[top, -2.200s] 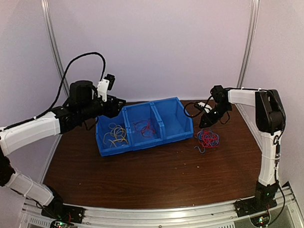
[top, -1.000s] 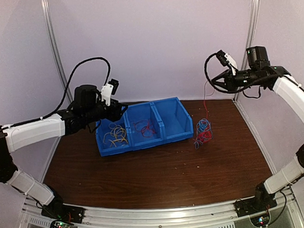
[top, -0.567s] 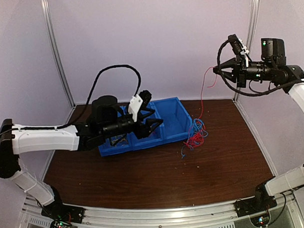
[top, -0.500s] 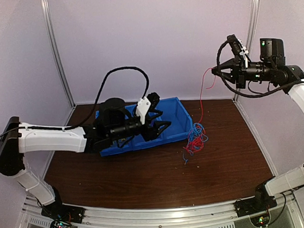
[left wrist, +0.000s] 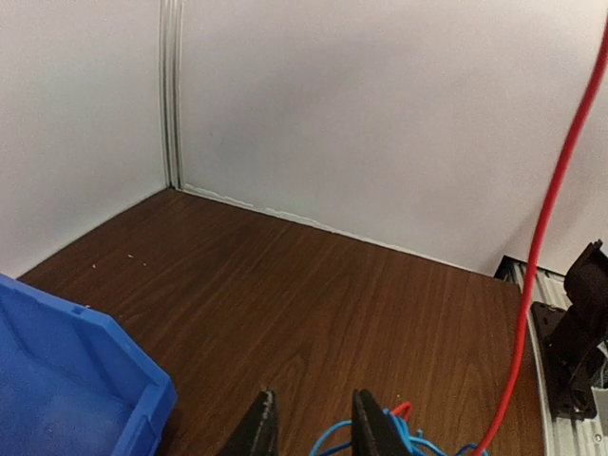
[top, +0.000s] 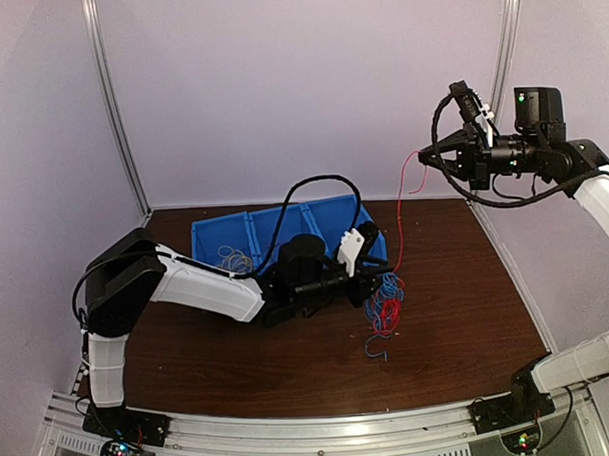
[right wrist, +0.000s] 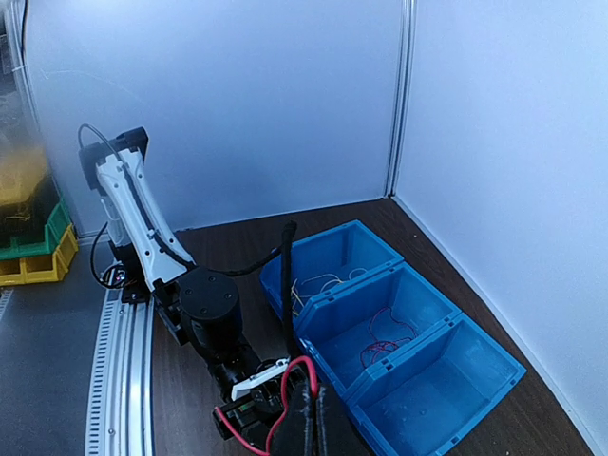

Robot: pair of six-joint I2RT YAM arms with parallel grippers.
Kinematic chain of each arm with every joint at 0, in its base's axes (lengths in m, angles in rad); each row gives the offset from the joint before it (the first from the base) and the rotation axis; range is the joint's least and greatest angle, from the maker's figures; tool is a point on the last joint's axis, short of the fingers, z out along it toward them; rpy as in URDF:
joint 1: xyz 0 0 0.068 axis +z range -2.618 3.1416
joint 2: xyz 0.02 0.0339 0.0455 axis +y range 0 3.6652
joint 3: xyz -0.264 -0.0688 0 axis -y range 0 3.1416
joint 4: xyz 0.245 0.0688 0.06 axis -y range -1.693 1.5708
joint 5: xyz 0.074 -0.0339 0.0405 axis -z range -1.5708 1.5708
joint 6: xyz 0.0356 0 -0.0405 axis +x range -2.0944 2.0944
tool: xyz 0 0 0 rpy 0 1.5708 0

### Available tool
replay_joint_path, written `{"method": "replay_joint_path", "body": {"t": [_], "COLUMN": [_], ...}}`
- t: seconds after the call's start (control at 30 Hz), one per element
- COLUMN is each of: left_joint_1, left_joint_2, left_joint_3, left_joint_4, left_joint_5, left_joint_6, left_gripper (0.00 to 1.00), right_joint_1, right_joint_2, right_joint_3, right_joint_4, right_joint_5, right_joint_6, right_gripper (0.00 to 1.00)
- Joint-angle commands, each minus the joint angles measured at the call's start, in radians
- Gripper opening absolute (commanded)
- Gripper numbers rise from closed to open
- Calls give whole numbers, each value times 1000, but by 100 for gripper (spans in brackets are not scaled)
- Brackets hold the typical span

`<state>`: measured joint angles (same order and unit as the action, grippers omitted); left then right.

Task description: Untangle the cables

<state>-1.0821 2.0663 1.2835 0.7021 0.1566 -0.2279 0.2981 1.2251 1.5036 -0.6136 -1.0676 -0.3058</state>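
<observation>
A tangle of red and blue cables [top: 385, 305] hangs above the brown table, right of the blue bins [top: 217, 231]. My left gripper [top: 370, 289] is low at the tangle's left edge. In the left wrist view the left gripper [left wrist: 312, 432] shows a gap between its fingers; blue strands [left wrist: 418, 445] lie against the right finger and loop partly into the gap. My right gripper [top: 425, 154] is raised at the upper right, shut on a red cable [top: 402, 200] that runs down to the tangle. The right wrist view shows the right gripper [right wrist: 313, 423] pinching that red cable [right wrist: 294, 366].
Of the three blue bins [right wrist: 418, 285], one holds yellow cables [right wrist: 323, 283], the middle one red cables [right wrist: 380, 344], and the third nothing. The left arm [top: 202, 287] stretches across the table's middle. The right arm's base [left wrist: 579, 332] and the rail [top: 312, 433] line the near edge.
My left arm has swung right from the bins to the tangle and its jaws have narrowed. The right gripper stays raised with the red cable. The tangle has shifted slightly.
</observation>
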Motion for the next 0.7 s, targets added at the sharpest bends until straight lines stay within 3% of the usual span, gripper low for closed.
{"method": "replay_joint_path", "body": {"t": [0.0,0.07,0.2,0.4,0.47,0.67], "left_joint_1": [-2,-2,-2,7,12,12], "left_joint_2": [29,40,27,-84,-126,-211], "left_joint_3": [17,2,-40,-165,-213,-329], "left_joint_4": [126,134,137,124,115,186], "left_joint_5": [52,69,36,-95,-128,-37], "left_joint_6": [-70,-73,-71,-54,-58,-28], "left_gripper": [21,16,16,34,36,41], "right_joint_1": [7,7,7,7,7,7], "right_joint_2": [-15,-8,7,16,15,12], "right_joint_3": [-10,-13,-17,-32,-37,-49], "right_joint_4": [41,43,45,32,26,16], "right_joint_5": [-21,-18,-8,19,28,44], "right_joint_6": [17,15,10,-16,-25,-37], "right_gripper": [0,0,0,0,0,0]}}
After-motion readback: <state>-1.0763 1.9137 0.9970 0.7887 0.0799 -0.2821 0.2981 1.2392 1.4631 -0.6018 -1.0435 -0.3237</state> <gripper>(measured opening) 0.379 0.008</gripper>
